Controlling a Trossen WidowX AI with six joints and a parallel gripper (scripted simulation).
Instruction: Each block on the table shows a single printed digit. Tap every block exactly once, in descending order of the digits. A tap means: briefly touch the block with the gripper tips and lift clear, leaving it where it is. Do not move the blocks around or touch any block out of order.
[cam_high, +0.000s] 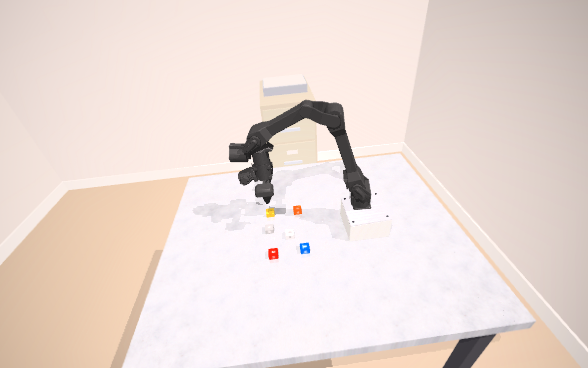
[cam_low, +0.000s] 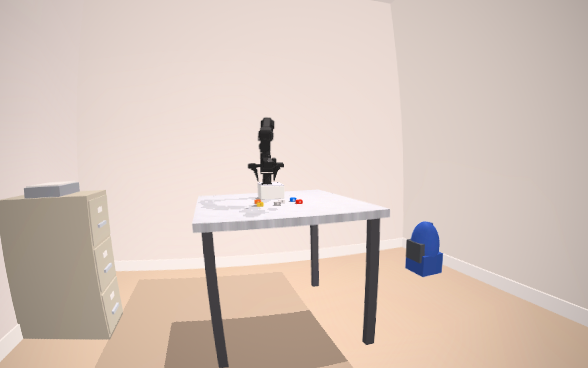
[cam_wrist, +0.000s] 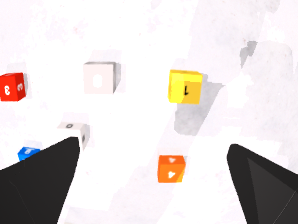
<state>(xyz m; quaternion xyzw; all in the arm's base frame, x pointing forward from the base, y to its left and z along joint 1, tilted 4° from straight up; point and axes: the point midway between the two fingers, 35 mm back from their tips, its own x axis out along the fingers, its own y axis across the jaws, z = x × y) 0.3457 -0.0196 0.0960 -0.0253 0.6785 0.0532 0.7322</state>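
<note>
Hovering with fingers (cam_high: 267, 199) (cam_low: 276, 174) spread wide, gripping nothing — perhaps targeting the orange block (cam_high: 297, 210) (cam_low: 257, 201) (cam_wrist: 171, 169), showing between both tips in the wrist view.

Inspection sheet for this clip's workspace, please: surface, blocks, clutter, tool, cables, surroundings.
Surface: pale marbled table, shadows across it.
Job's things: six separate blocks: red, blue, orange, yellow, two whitish; some digits unclear.
Clutter: nothing seen.
Tool: open, nothing between its fingers, above the table.
Cables: nothing seen.
Surroundings: filing cabinet with a flat grey box on top; blue backpack on the floor.
</note>
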